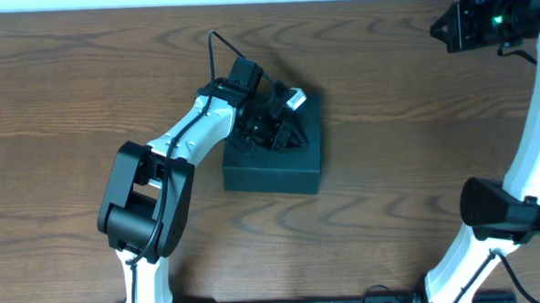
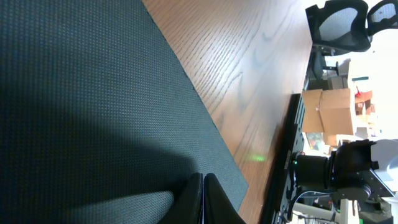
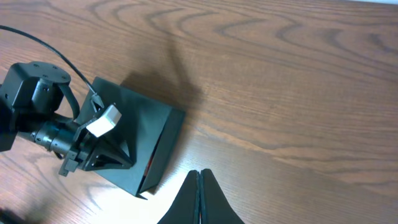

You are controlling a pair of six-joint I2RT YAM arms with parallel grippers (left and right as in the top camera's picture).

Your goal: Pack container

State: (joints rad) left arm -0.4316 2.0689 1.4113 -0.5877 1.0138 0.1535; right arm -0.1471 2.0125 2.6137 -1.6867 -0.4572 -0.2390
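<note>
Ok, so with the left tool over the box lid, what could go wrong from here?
The container shows a reddish gap along one edge, so its lid may not be seated and could lift once the shut left tool leaves. The right tool is well clear and braces nothing, so a push might slide the box across the table.

surface: wood-grain table [image 1: 389,164] | beyond: black mesh chairs [image 2: 339,25] | brown cardboard box [image 2: 329,112]

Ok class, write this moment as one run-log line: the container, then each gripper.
container: closed, on table | left gripper: shut, over its top, contact unclear | right gripper: shut, empty, clear of container
</note>
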